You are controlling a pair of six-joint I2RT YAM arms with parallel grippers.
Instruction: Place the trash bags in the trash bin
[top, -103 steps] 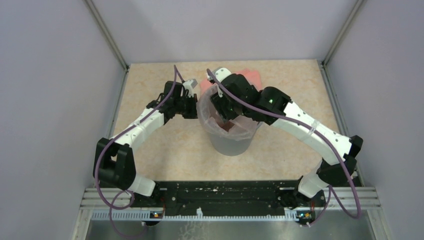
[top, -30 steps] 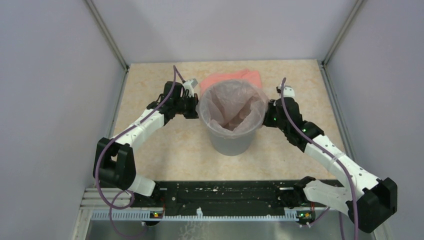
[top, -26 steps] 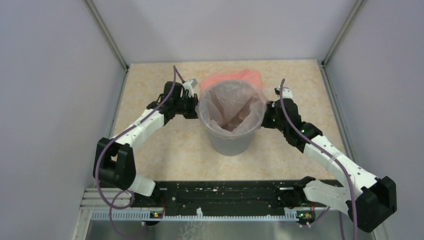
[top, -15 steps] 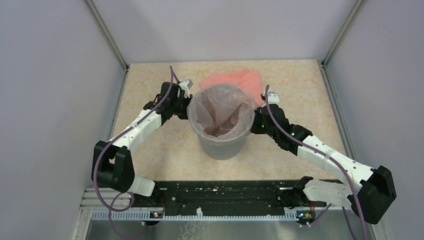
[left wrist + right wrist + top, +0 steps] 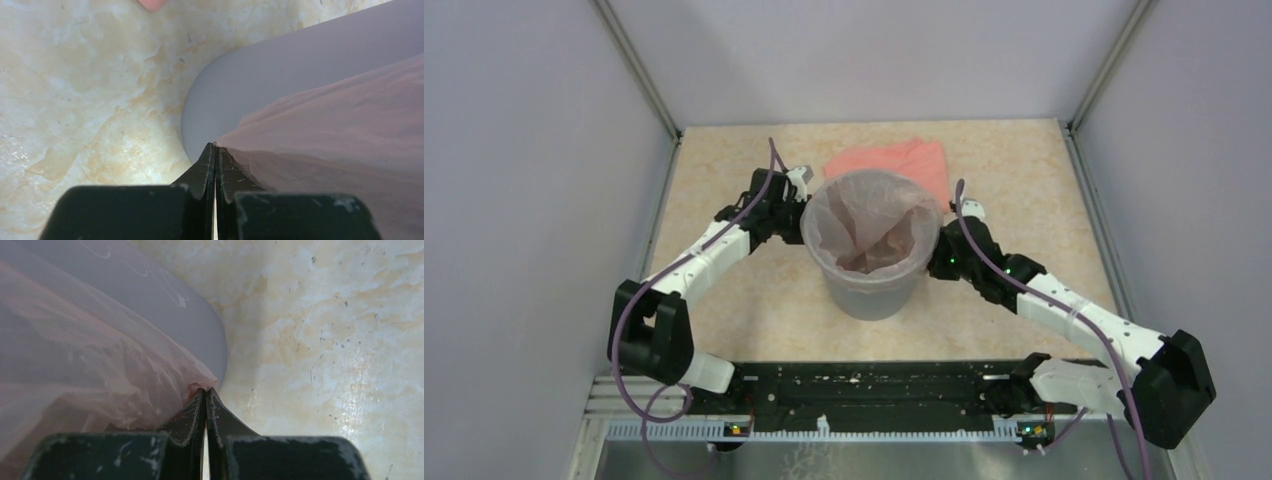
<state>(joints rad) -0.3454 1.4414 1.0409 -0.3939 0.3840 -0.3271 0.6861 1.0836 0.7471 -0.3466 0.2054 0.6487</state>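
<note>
The grey round trash bin stands mid-table. The see-through pale pink trash bag sits in it, its mouth stretched over the rim. My left gripper is at the bin's left rim, shut on the bag's edge, with the bin wall just past the fingertips. My right gripper is at the bin's right rim, shut on the bag's crinkled edge beside the bin wall.
An opaque salmon-pink folded sheet lies on the beige marbled tabletop just behind the bin; its tip shows in the left wrist view. Grey walls and metal posts enclose the table on three sides.
The right arm left the bin's inside and went to its right rim, gripping the bag edge. Bin and both grippers shifted slightly left and nearer; the right gripper dropped lower on the rim.
</note>
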